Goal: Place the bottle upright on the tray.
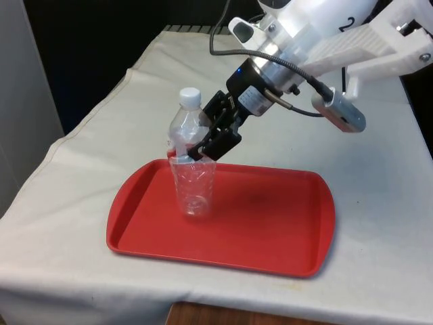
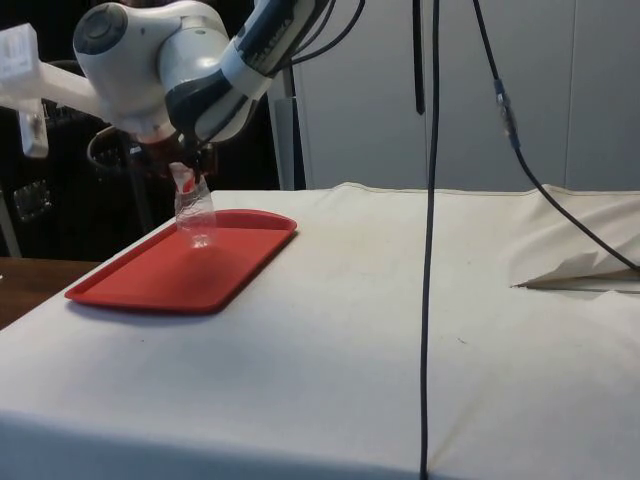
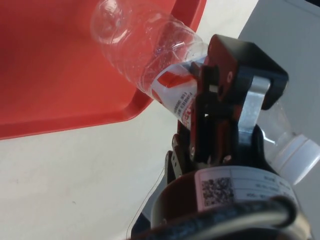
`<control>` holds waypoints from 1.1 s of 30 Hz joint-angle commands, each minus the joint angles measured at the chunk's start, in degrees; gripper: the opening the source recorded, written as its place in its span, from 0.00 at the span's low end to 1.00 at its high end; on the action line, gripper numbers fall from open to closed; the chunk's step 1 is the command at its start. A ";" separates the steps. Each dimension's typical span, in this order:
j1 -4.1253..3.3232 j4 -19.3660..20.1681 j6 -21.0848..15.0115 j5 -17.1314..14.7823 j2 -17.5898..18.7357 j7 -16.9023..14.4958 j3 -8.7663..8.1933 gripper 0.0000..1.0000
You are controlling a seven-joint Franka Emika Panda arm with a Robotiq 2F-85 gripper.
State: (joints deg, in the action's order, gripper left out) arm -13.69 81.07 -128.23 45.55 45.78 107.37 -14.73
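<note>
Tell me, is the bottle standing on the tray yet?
Nearly. The bottle stands upright with its base on the red tray, near the front view's left end. The end effector grips its label band. What's left: let go and lift away.

White arm reaching in from the front view's right, wrist angled down, black gripper low, jaws apparently clamped shut, one finger seen close.

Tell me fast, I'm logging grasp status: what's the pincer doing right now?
Pincer: closed on the clear bottle at its label, holding it upright with its base on the red tray.
</note>
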 commanded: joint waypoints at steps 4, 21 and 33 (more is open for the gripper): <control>0.17 -0.06 -0.11 -0.11 0.17 0.29 0.17 0.14; 2.12 -0.40 -0.74 -1.49 0.34 0.00 2.35 0.14; 2.58 -0.69 -0.34 -1.49 0.57 -0.17 2.98 0.14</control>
State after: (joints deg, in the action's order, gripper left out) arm -11.57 80.84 -128.46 44.81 46.01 107.77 -12.26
